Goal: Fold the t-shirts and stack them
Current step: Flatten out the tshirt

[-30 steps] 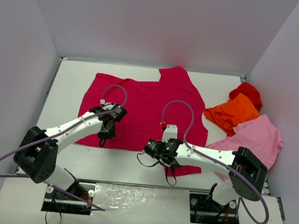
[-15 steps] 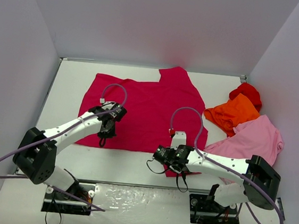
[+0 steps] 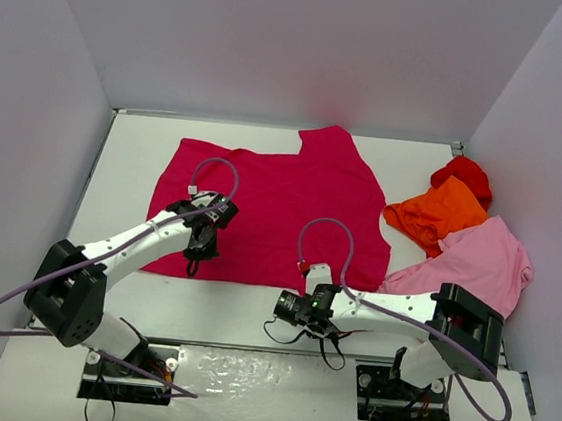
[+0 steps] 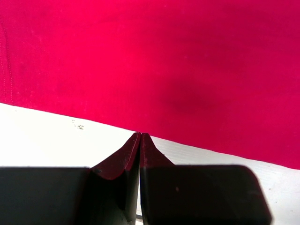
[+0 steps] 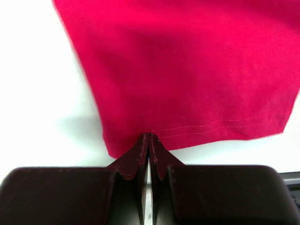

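The crimson-magenta t-shirt (image 3: 282,201) lies spread flat in the middle of the table. My left gripper (image 3: 200,245) is shut, and its tips (image 4: 140,135) rest at the shirt's near hem (image 4: 164,56); I see no cloth between the jaws. My right gripper (image 3: 286,307) is low at the front, shut, with its tips (image 5: 149,136) on the stitched hem of a crimson flap (image 5: 187,70) that casts a shadow on the table. The light pink shirt (image 3: 482,262), the orange shirt (image 3: 437,212) and the red shirt (image 3: 464,172) lie bunched at the right.
White walls close in the table on the left, back and right. The right arm's forearm (image 3: 391,308) lies across the front, between the crimson shirt and the pink one. Both arm bases stand at the near edge.
My right gripper swung right and then back left along the front edge. The crimson flap that showed at the front right no longer shows in the top view. The left arm has not moved.
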`<control>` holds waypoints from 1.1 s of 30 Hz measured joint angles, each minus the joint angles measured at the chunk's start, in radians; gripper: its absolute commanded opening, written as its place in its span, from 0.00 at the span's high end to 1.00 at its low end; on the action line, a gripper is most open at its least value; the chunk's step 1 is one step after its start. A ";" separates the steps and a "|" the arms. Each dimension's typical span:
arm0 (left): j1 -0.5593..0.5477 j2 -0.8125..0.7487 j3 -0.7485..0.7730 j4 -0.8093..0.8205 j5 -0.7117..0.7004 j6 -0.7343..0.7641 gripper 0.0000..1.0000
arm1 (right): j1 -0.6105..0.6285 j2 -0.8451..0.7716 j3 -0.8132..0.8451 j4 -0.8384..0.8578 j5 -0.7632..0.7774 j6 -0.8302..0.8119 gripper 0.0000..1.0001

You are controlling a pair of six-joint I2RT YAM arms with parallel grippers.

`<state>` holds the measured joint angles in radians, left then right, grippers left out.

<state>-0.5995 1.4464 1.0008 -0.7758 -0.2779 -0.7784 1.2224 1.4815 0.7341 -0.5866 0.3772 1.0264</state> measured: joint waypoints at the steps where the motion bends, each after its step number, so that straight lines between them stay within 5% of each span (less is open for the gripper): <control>1: 0.000 0.000 0.000 0.000 0.000 0.000 1.00 | 0.017 0.000 0.001 0.000 -0.008 0.001 1.00; 16: 0.000 0.024 -0.012 0.028 0.015 0.001 1.00 | 0.275 0.010 0.142 0.002 -0.124 0.052 1.00; 25: 0.000 0.027 -0.016 0.033 0.019 0.005 1.00 | 0.045 -0.011 0.093 -0.039 -0.027 0.038 1.00; 33: 0.000 0.027 -0.016 0.039 0.026 0.008 1.00 | 0.001 -0.025 0.031 -0.050 0.005 0.031 1.00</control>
<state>-0.5995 1.4734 0.9848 -0.7369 -0.2516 -0.7708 1.2237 1.4564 0.7648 -0.6363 0.3819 1.0575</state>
